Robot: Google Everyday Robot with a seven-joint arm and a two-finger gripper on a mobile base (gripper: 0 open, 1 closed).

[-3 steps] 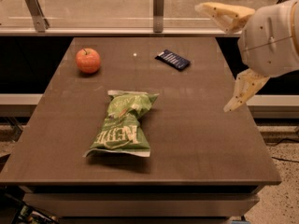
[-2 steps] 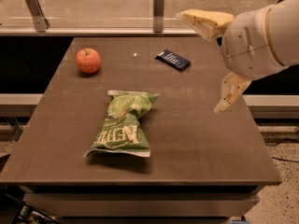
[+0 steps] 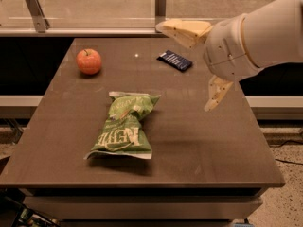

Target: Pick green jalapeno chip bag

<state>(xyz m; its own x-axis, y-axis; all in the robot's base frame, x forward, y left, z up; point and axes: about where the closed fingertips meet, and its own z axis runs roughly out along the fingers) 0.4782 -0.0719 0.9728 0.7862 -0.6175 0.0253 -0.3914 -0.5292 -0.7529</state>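
Claw [image 3: 183,67] hangs with its two fingers spread wide and empty over the right of the counter [image 3: 199,145], above the dark blue packet [image 3: 174,60]; green jalapeno chip bag [image 3: 123,126] lies flat mid-counter, apart from it; apple [image 3: 89,61] sits far left.

The green jalapeno chip bag [image 3: 124,126] lies flat a little left of the middle of the bench [image 3: 213,145], its long axis running front to back. It is crinkly green foil with white lettering on the near half, a pale near seal and a crumpled far end. The end effector [image 3: 183,67] hangs over the bench's far right part, fingers spread wide, clear of the bag.
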